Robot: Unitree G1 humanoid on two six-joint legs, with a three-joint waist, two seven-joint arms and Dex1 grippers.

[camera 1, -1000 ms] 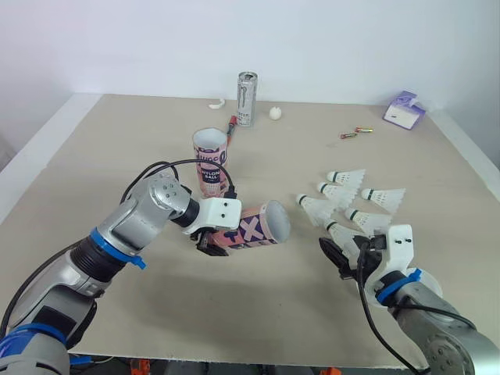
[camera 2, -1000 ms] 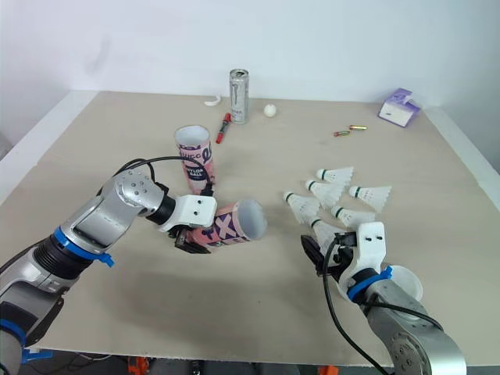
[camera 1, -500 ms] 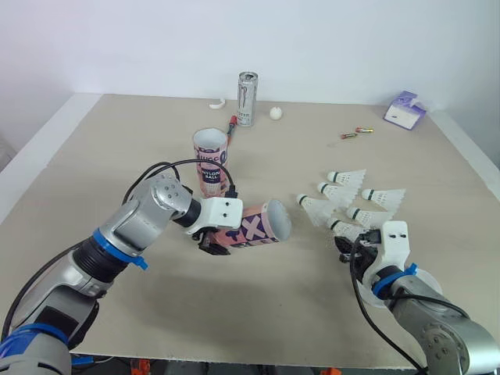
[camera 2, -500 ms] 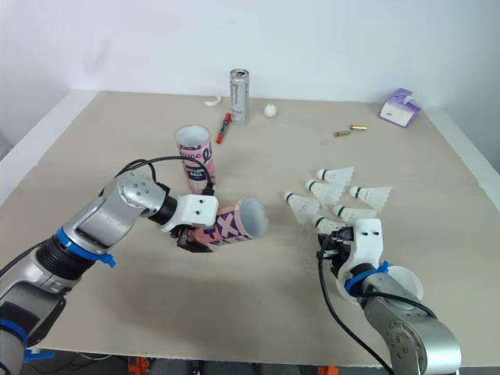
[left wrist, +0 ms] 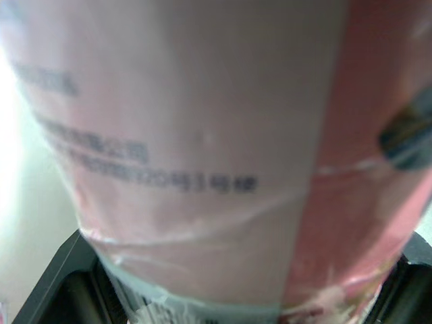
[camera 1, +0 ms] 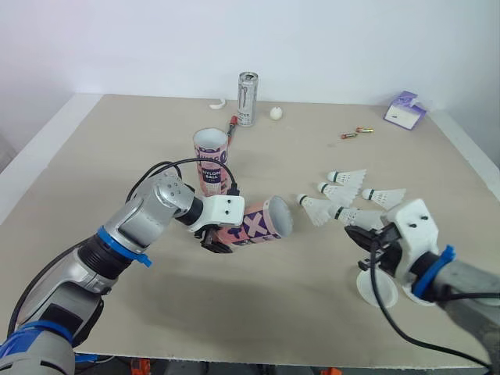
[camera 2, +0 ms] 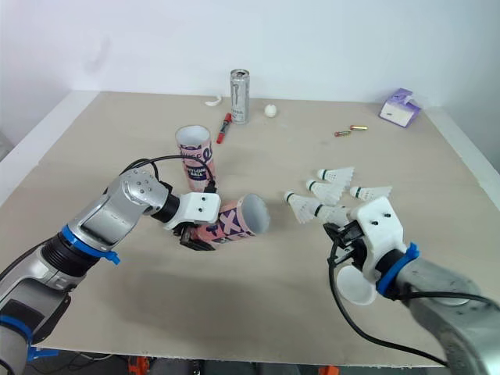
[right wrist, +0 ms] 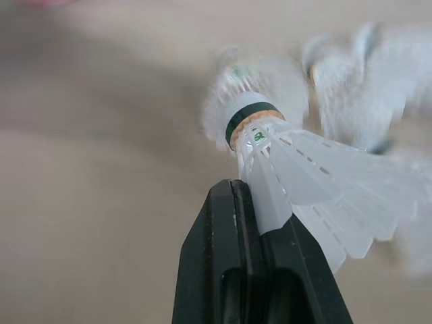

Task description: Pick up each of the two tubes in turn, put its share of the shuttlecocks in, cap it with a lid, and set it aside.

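Note:
My left gripper (camera 1: 221,234) is shut on a pink tube (camera 1: 260,223), holding it tilted just above the table with its open mouth facing right; the tube (left wrist: 202,148) sits between the black fingers (left wrist: 64,287). A second pink tube (camera 1: 209,160) stands upright behind it. My right gripper (camera 1: 364,233) is shut on the skirt of a white shuttlecock (right wrist: 266,138), lifted off the table to the right of the tube's mouth. Several more shuttlecocks (camera 1: 347,176) lie on the table behind it. A white lid (camera 1: 376,287) lies under my right wrist.
At the back stand a silver can (camera 1: 247,99), a white ball (camera 1: 275,113), a red marker (camera 1: 232,123) and a curved white piece (camera 1: 216,103). Two small batteries (camera 1: 355,132) and a purple box (camera 1: 404,110) lie at the back right.
My right gripper has shut on a shuttlecock and lifted it up and to the right, uncovering the white lid. The left arm has kept the tube almost still.

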